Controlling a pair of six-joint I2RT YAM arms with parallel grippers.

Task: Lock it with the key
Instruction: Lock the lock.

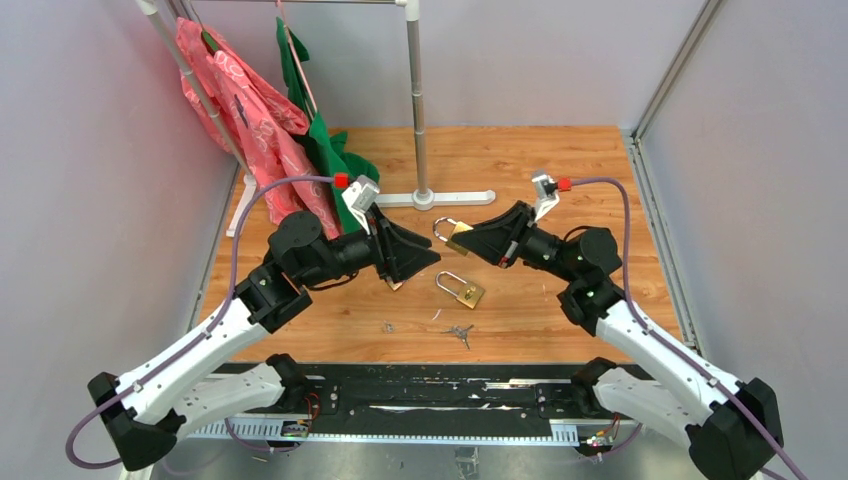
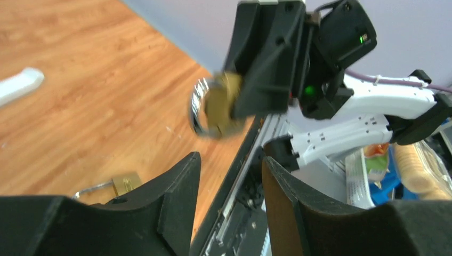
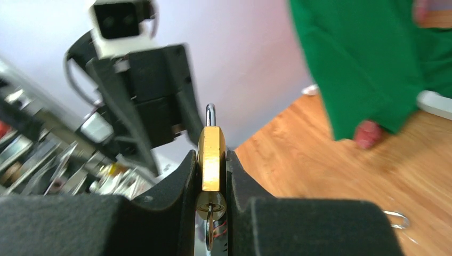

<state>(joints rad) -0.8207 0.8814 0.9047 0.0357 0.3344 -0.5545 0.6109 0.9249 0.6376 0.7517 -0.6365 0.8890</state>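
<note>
Padlock (image 3: 211,152), brass, held clear of the table (image 1: 560,170), its body pinched edge-on between the fingers of the right gripper (image 1: 480,240). A key (image 3: 209,220) appears to sit in the keyhole at the lower end. Left gripper (image 2: 230,159) is spread and empty, near the shackle. Risks: the narrow pinch may let the body twist or slip when the shackle is pushed or the key turned, and a misaligned approach could knock the key out. A second padlock (image 1: 465,291) and loose keys (image 1: 460,333) lie on the table below.
</note>
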